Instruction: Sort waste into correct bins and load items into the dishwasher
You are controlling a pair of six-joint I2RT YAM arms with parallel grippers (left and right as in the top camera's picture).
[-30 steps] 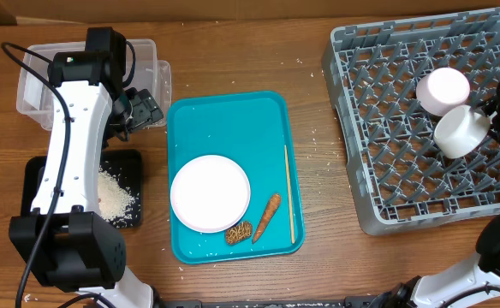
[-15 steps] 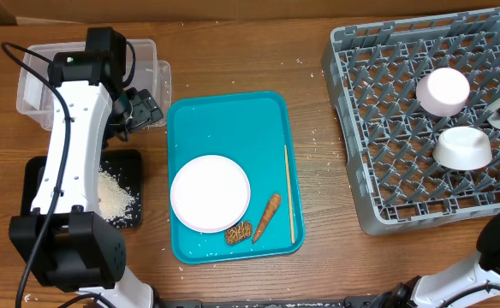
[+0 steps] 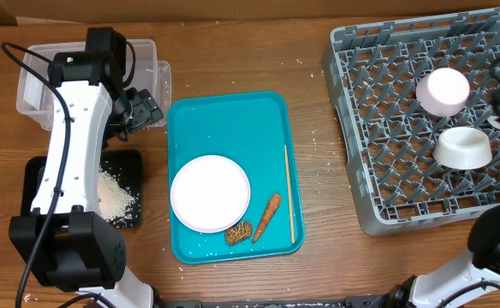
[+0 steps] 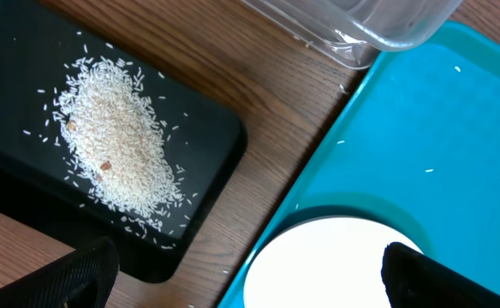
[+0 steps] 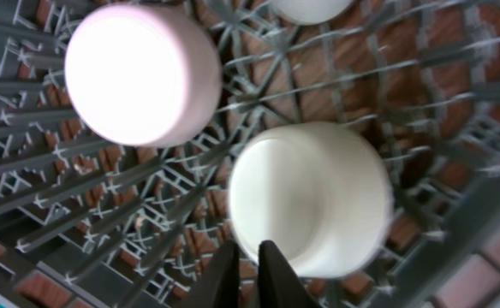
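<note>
Worktop (image 3: 318, 51): brown wood, as I see it from overhead.
Left, far side: a clear tub (image 3: 147, 51), partly hidden from me.
Left, near side: a black tray (image 3: 130, 167), close to the tub.
Middle: a teal tray (image 3: 233, 128), just beside both.
Right: a grey dish rack (image 3: 378, 171), apart from the teal tray, running past my view's edge.
Loose: I spot scattered rice grains (image 3: 314, 137) on bare wood between teal tray and rack.

OCCLUDED: my left arm (image 3: 70, 145) covers part of clear tub (image 3: 151, 56) | CROPPED: dish rack (image 3: 387, 103) at overhead right edge; white plate (image 4: 327, 265) at left wrist bottom edge
</note>
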